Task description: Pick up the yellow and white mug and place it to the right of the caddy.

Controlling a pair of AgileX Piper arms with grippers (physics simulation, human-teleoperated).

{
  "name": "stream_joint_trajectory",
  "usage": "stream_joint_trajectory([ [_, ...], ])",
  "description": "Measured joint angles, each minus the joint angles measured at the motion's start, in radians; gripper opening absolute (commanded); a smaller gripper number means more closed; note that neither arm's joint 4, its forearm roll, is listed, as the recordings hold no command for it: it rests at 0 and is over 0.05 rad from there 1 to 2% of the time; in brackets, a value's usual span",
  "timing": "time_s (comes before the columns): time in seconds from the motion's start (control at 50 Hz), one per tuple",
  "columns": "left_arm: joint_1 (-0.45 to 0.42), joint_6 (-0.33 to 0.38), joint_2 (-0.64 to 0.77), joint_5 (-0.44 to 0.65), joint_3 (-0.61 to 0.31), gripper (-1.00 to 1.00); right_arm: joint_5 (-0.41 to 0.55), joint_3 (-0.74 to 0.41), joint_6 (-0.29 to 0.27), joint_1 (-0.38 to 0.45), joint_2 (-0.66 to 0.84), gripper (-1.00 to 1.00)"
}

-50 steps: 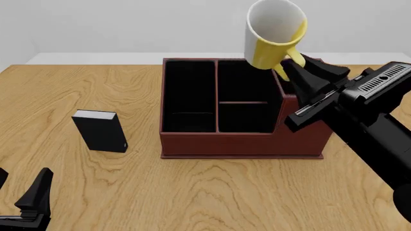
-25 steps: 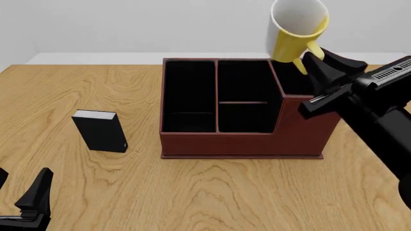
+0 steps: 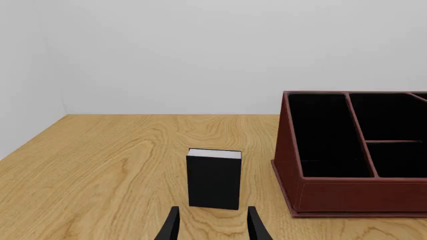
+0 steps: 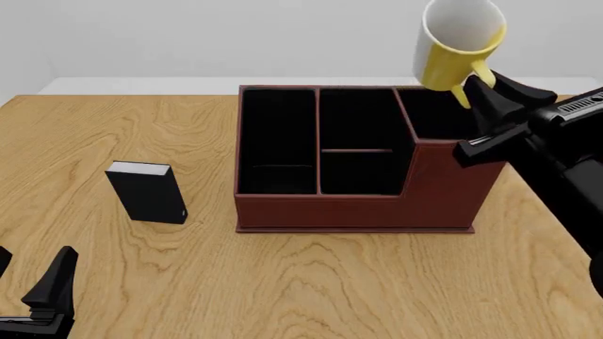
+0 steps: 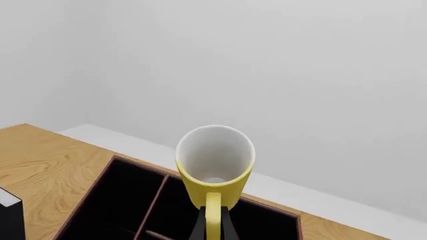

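now right gripper [image 4: 476, 88] pinches handle of yellow and white mug [image 4: 457, 42], carried further right, high above caddy [image 4: 358, 159] tall far-right corner. not yet past right side. left gripper [image 3: 210, 227] parted, idle, near table's left front corner.

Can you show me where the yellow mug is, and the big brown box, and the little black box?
yellow and white mug [image 4: 450, 60], front view, yellow outer wall.
caddy [image 4: 443, 191], front view, brown front wall.
small black box [image 4: 149, 192], front view, dark front face.
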Motion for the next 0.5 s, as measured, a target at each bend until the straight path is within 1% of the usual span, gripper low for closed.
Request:
stream_joint_trajectory([
  [0.5,0.000,0.000,0.000,0.000,0.000,1.00,-0.007,0.011,-0.001,-0.095,0.007,-1.00],
])
